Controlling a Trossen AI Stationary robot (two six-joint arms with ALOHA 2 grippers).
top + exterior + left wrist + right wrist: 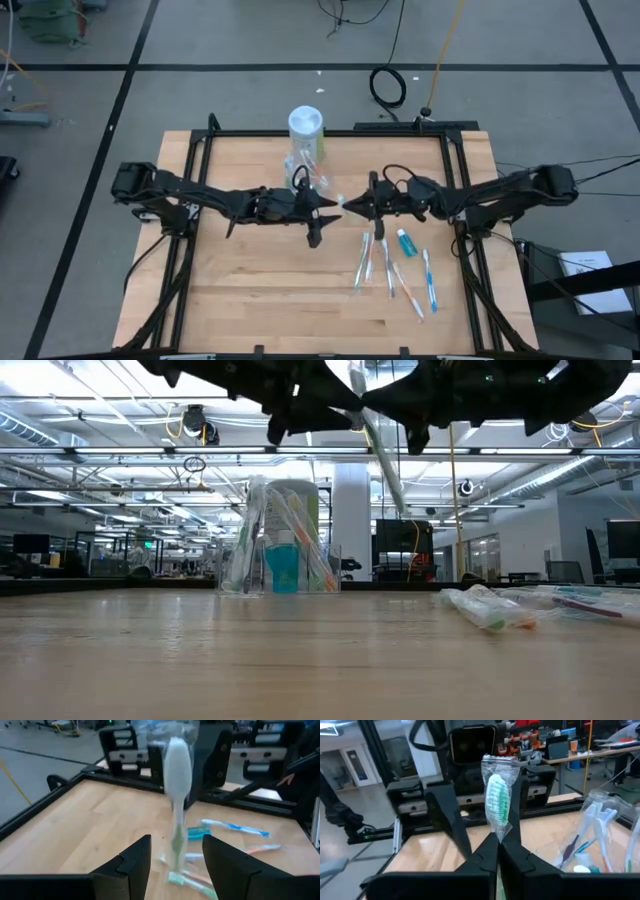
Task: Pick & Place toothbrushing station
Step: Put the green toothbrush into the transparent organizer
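The toothbrushing station [305, 168], a clear holder with several toothbrushes in it, stands on the table at the far middle and also shows in the low view [280, 565]. A white-topped canister [307, 124] stands just behind it. My right gripper [353, 207] is shut on a wrapped toothbrush [497, 802] above the table's middle. My left gripper [322, 207] faces it, open. In the left wrist view its fingers [135, 865] stand on either side of the same toothbrush [177, 780], and I see no touch. My right gripper pinches the wrapped toothbrush between its two fingers, on the clear wrapper just below the bristled head [499, 832]. The head end sticks out past the fingertips toward the left gripper. The toothbrush is lifted clear of the table.
Several wrapped toothbrushes [390, 268] and a small blue tube [405, 242] lie on the table right of the middle, toward the near edge. Black frame rails [200, 160] run along the table's sides and far edge. Bare wood [250, 290] lies at the near left.
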